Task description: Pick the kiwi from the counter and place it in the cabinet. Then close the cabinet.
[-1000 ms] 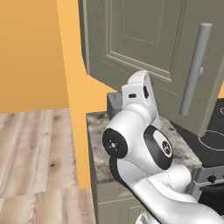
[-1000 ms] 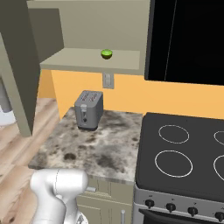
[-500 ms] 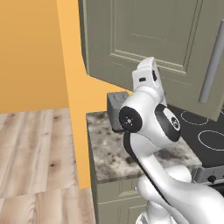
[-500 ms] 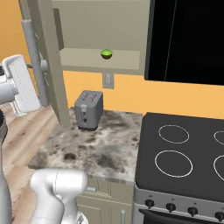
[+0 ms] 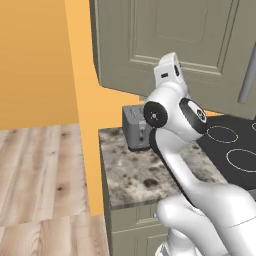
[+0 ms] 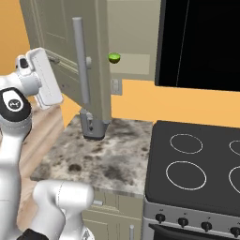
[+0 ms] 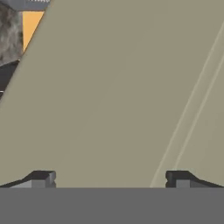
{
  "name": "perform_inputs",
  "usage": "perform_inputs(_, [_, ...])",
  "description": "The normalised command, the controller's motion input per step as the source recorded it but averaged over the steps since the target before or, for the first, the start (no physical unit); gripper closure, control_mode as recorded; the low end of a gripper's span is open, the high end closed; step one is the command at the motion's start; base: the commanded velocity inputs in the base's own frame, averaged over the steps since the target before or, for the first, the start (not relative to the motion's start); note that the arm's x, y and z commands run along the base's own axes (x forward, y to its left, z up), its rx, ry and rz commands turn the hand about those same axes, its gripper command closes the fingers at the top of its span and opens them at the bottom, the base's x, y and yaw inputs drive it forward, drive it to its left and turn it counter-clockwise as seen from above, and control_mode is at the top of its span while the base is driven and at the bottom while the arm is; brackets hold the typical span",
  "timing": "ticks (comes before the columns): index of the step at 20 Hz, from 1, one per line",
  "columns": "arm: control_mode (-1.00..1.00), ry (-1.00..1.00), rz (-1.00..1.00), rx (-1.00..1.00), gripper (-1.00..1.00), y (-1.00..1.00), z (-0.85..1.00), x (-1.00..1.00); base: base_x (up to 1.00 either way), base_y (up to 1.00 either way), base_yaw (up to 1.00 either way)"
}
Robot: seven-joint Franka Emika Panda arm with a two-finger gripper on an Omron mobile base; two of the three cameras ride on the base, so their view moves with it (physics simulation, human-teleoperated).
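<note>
In the left base view the arm's hand is raised against the outer face of the cabinet [image 5: 170, 45] door, with the toaster [image 5: 137, 127] lower down behind the arm on the counter [image 5: 135, 175] and the stovetop [image 5: 235, 150] off to the right; the fingers themselves are hidden there. In the right base view the hand presses at the door's outer side, the bar handle [image 6: 80, 65] standing on the door face beyond it, and the kiwi [image 6: 114, 58] sits on the cabinet shelf past the door's edge, well apart from the hand. In the hand view the gripper [image 7: 109, 179] shows two fingertips [image 7: 41, 178] spread wide, released and holding nothing, with the door panel right ahead of them.
</note>
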Motion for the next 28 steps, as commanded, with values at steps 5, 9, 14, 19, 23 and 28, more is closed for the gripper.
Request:
perform_inputs(5, [-1.00, -0.01, 0.12, -0.02, -1.00, -0.19, 0.00, 0.64, 0.00, 0.00, 0.00])
perform_inputs(9, [-1.00, -0.06, 0.15, -0.02, -1.00, -0.26, 0.00, 0.60, 0.00, 0.00, 0.00])
perform_inputs(14, [-1.00, -0.08, 0.16, -0.01, -1.00, -0.29, 0.00, 0.56, 0.00, 0.00, 0.00])
perform_inputs(19, [-1.00, -0.03, 0.16, 0.00, -1.00, -0.27, 0.00, 0.63, 0.00, 0.00, 0.00])
perform_inputs(23, [-1.00, -0.01, 0.14, 0.00, -1.00, -0.24, 0.00, 0.55, 0.00, 0.00, 0.00])
perform_inputs(28, [-1.00, 0.00, 0.14, 0.00, -1.00, -0.24, 0.00, 0.59, 0.00, 0.00, 0.00])
